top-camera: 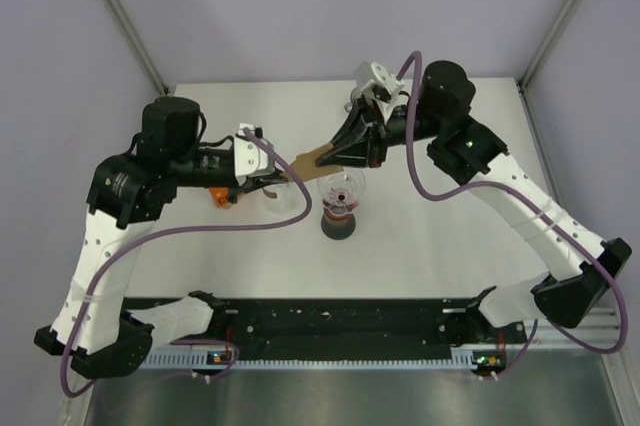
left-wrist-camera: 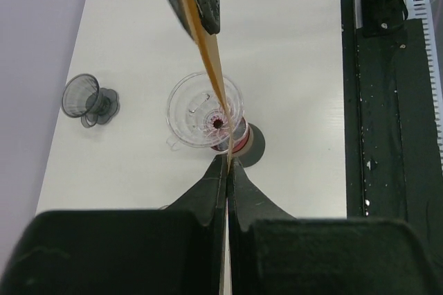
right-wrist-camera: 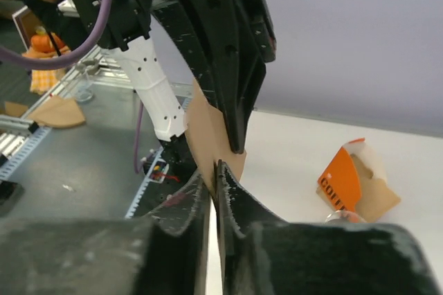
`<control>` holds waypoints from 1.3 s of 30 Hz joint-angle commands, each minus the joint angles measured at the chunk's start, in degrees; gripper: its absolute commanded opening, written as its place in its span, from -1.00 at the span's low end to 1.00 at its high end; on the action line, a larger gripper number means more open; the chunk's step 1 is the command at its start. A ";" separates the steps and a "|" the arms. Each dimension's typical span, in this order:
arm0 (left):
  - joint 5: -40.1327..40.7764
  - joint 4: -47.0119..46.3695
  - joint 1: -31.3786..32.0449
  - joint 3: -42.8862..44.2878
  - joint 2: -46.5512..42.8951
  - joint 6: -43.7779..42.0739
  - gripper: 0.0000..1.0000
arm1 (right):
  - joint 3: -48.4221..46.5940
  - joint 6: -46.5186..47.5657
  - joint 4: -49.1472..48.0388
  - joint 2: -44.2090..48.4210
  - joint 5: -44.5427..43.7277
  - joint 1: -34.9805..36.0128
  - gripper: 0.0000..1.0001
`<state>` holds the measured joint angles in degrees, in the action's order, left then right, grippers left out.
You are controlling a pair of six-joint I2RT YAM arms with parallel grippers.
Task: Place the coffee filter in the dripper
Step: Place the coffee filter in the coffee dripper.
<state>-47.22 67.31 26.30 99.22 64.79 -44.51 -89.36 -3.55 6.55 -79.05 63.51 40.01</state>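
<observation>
Left jaws are fully closed, pinching one edge of the filter (right-wrist-camera: 201,132). Right jaws are closed to a thin slit on the opposite edge, and the paper runs straight into that slit, so I read it as a grip too. The filter hangs flat between them in the air and is not yet in the dripper (left-wrist-camera: 190,108). From the left wrist I see it edge-on, lined up across the dripper's mouth, though I cannot tell how high above it sits.

My read on handling: the paper is feather-light, thin and floppy. It will crease or tear if my two arms pull against each other, and it is still pressed flat, so it needs opening into a cone before it will seat. I'd hold it only at the rim edges, one layer per side, and part them gently. The dripper looks like clear plastic or glass and stands on a dark base (left-wrist-camera: 255,144), easy to tip.

Count on the counter (left-wrist-camera: 277,66):
- one filter in hand
- one clear dripper
- one small grey funnel-shaped cup (left-wrist-camera: 84,96), standing well apart
- one orange packet (right-wrist-camera: 344,183) with more filters showing
</observation>
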 commanded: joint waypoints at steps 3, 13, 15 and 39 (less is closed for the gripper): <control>2.48 -7.95 0.06 0.20 -0.98 8.10 -0.95 | 1.55 3.10 -1.45 5.73 1.12 0.07 -1.00; 4.25 -35.92 -1.17 -13.43 -11.27 21.12 0.27 | 21.31 -6.28 -32.77 22.42 -23.58 -0.46 -1.00; 4.16 -39.69 -1.17 -13.70 -11.01 26.38 0.28 | 25.80 -9.53 -41.49 24.89 -27.01 -0.46 -1.00; -6.57 -65.81 2.26 -11.85 -4.67 57.70 0.29 | 26.00 -26.59 -83.80 10.32 -31.43 2.70 -1.00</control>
<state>-51.55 6.24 27.92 85.69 61.12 10.48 -59.68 -28.29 -72.40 -67.13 31.20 41.91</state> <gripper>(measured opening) 0.654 0.004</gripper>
